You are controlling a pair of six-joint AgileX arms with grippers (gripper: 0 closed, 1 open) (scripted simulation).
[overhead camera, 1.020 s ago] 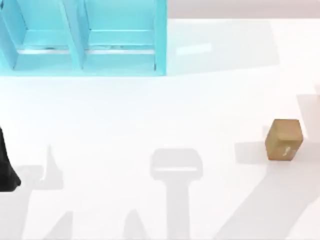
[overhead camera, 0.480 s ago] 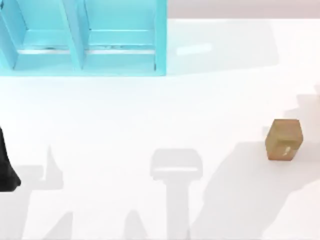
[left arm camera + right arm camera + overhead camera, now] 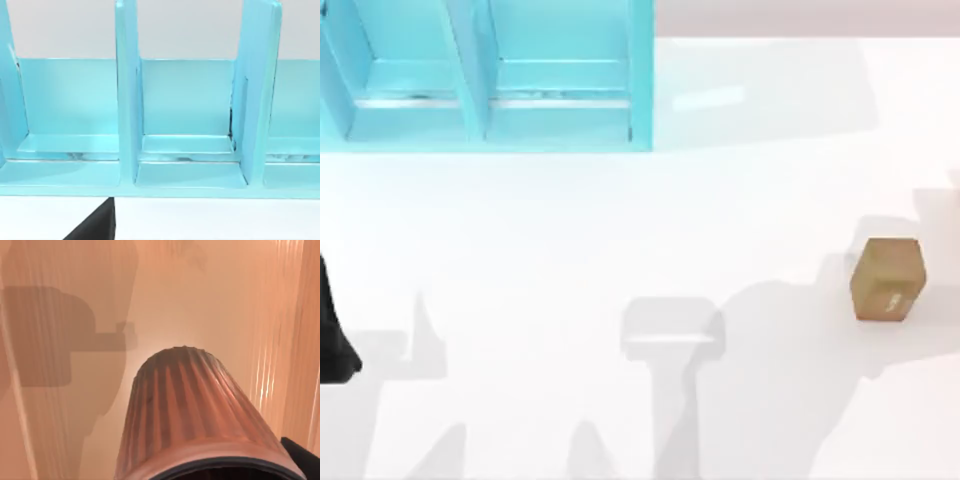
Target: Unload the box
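A small brown box (image 3: 888, 279) sits upright on the white table at the right side, with nothing touching it. My left arm (image 3: 332, 340) is a black shape parked at the table's left edge. A black part of my left gripper (image 3: 95, 226) shows in the left wrist view, in front of the teal shelf (image 3: 187, 115). Close in the right wrist view lies a ribbed, tapered container (image 3: 190, 415) with a dark rim, under an orange tint.
A teal shelf unit (image 3: 490, 80) with upright dividers stands at the back left of the table. Grey shadows lie across the front and right of the white tabletop (image 3: 620, 220).
The box and my left arm have stayed put. The large shadow at the right has slid across the table, now reaching around and behind the box.
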